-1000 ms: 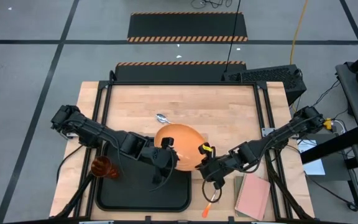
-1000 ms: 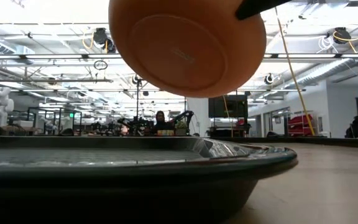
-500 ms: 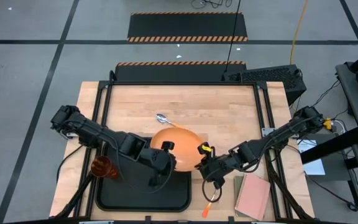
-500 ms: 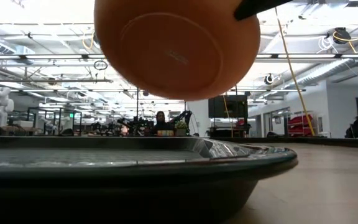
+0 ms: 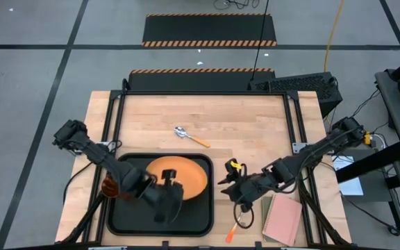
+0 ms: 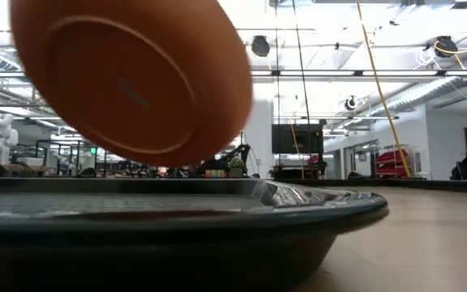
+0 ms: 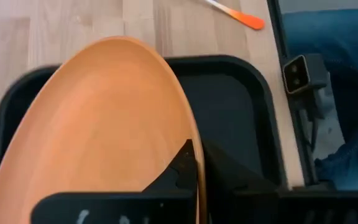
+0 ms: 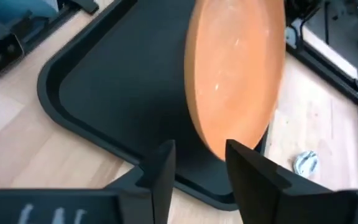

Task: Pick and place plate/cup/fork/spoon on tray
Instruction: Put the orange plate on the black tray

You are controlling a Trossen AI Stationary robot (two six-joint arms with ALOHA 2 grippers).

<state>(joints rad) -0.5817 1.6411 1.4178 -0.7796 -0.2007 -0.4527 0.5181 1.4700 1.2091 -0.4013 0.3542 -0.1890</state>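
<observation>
The orange plate (image 5: 180, 177) hangs tilted over the black tray (image 5: 193, 221), clear of its floor in the low view (image 6: 128, 77). My left gripper (image 5: 167, 200) is shut on the plate's near-left rim. My right gripper (image 5: 229, 182) stands open just right of the tray, its fingers apart from the plate (image 8: 235, 74). The amber cup (image 5: 111, 186) stands at the tray's left rim, partly behind my left arm. The spoon (image 5: 189, 136) lies on the table beyond the tray. The fork (image 5: 235, 229) lies near the front edge. My left gripper pinches the plate's rim (image 7: 193, 163) between its two fingers, one finger (image 7: 179, 171) on the plate's upper face and one on its underside. The fingers come from the tray's near-left side. The plate is lifted clear of the tray (image 6: 177, 219) and tilted, its underside toward the low camera.
A pink notebook (image 5: 282, 219) lies at the table's near right corner, right of the fork. Bare wood stretches across the far half of the table around the spoon. The tray's raised rim (image 8: 73, 118) lies below the plate.
My right gripper has let go of the plate and drawn slightly toward the table's right edge. My left gripper has taken the plate and carried it toward the near left, from over the tray's far right corner toward its middle. The plate stays lifted and tilted.
</observation>
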